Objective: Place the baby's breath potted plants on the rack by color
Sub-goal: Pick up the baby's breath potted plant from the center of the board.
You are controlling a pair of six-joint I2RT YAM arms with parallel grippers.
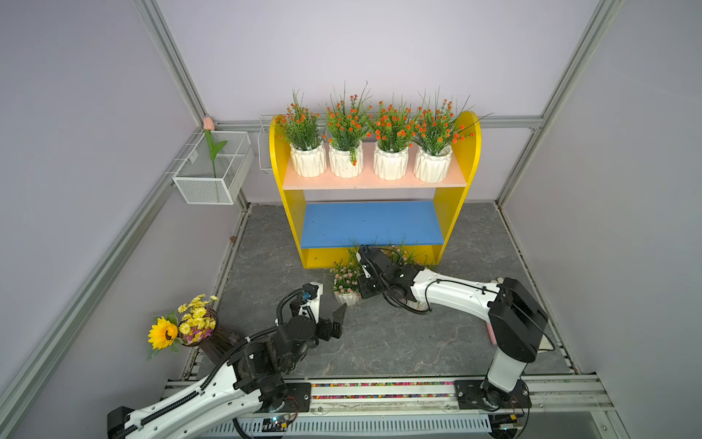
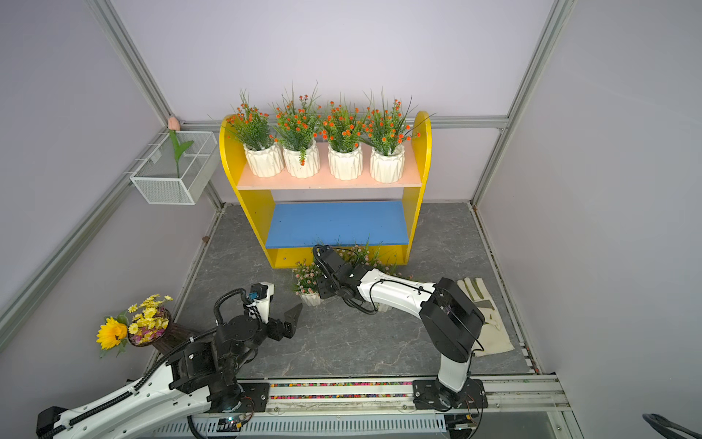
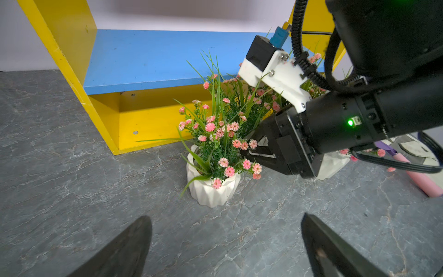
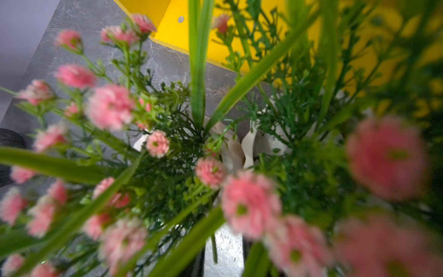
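Several orange-bloomed baby's breath plants [image 1: 345, 125] in white pots line the rack's [image 1: 468, 152] pale pink upper board [image 1: 374, 183]. The blue lower board [image 1: 370, 224] is bare. Pink-bloomed plants stand on the floor before the rack: one in front [image 1: 346, 279] [image 3: 213, 191], others [image 1: 399, 254] partly under the right arm. My right gripper [image 3: 251, 146] reaches into that front plant's foliage from the right. Leaves and blooms hide its jaws in the right wrist view. My left gripper [image 1: 339, 321] [image 3: 225, 218] hovers open and empty just short of the front pot.
A sunflower-and-daisy bouquet [image 1: 190, 323] stands at the front left. On the left wall hangs a white wire basket [image 1: 212, 178] holding a tulip stem. A pale glove [image 2: 490, 319] and a pink roll [image 3: 422, 179] lie at the right. The arms' rail [image 1: 380, 389] runs along the front.
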